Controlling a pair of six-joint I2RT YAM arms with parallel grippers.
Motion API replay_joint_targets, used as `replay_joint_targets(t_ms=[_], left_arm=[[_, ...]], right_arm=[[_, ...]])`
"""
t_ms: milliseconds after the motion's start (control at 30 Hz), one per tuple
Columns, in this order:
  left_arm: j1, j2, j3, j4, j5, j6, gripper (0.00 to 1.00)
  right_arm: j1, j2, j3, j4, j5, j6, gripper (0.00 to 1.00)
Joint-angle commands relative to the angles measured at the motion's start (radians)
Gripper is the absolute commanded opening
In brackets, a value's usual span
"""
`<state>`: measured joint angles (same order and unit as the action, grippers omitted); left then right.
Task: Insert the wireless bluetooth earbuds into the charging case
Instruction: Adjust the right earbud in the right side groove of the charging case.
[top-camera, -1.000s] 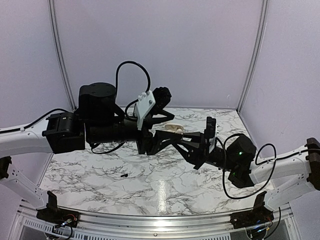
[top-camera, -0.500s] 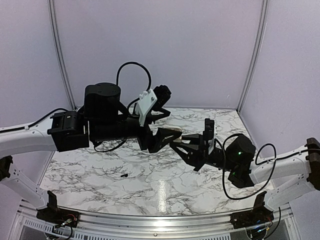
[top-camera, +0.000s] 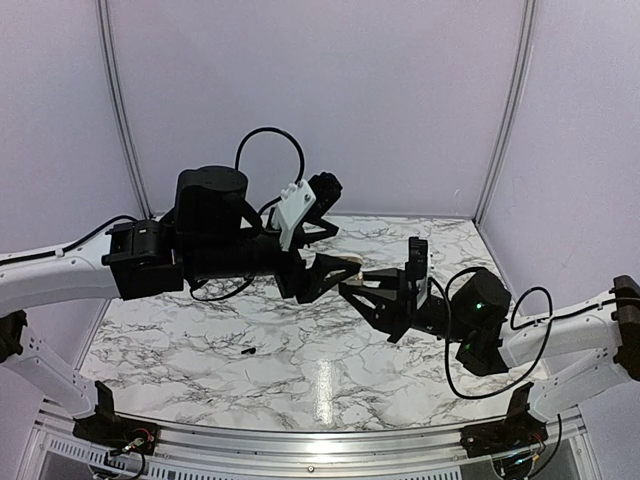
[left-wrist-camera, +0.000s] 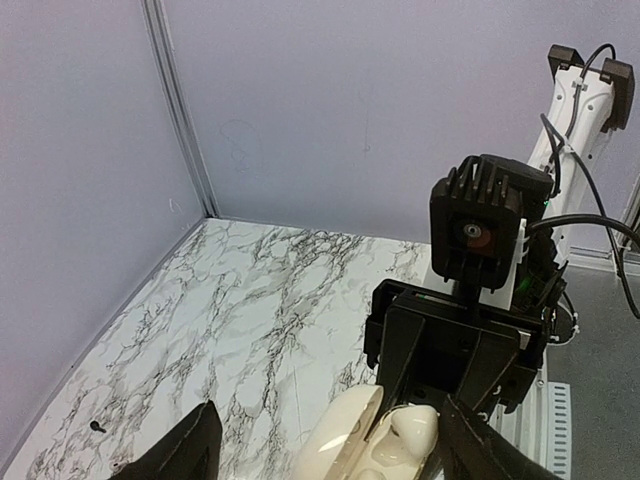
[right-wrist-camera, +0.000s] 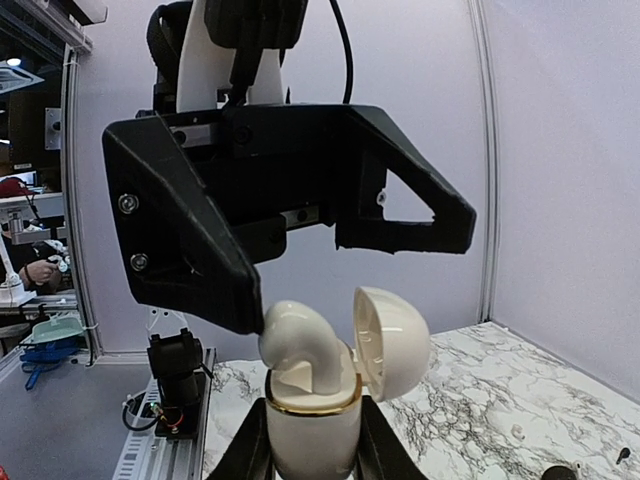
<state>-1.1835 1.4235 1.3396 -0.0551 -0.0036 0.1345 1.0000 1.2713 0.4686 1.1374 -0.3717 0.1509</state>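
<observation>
Marble-patterned surface (top-camera: 200, 330), lilac walls. The charging case (right-wrist-camera: 310, 425), a smooth cream pebble with its lid hinged open, is aloft over surface centre, clenched in the right gripper (right-wrist-camera: 312, 462) jaws from 4 o'clock. The left gripper (right-wrist-camera: 355, 272) reaches from 9 o'clock, jaws released, straddling it. One small black object (top-camera: 248, 352) lies at 7 o'clock.

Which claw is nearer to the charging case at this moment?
Right. The right claw is shut on the charging case, gripping its base with the lid open. The left claw is open just above it, its jaws straddling the case's top.
</observation>
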Motion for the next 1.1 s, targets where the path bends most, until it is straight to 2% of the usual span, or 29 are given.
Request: replay_joint_targets(t_ms=[0, 133, 767, 1067], left_arm=[[0.018, -0.009, -0.007, -0.018, 0.000, 0.000, 0.77], [0.019, -0.010, -0.009, -0.026, 0.039, 0.011, 0.76], [0.042, -0.037, 0.001, -0.077, 0.013, 0.039, 0.77], [0.042, -0.078, -0.006, -0.067, 0.149, 0.041, 0.77]], right_arm=[[0.001, -0.023, 0.024, 0.030, -0.044, 0.010, 0.00], [0.001, -0.022, 0.023, 0.043, -0.060, 0.016, 0.00], [0.002, -0.028, 0.019, 0.036, -0.068, 0.016, 0.00], [-0.001, -0.020, 0.031, -0.014, -0.035, 0.009, 0.00]])
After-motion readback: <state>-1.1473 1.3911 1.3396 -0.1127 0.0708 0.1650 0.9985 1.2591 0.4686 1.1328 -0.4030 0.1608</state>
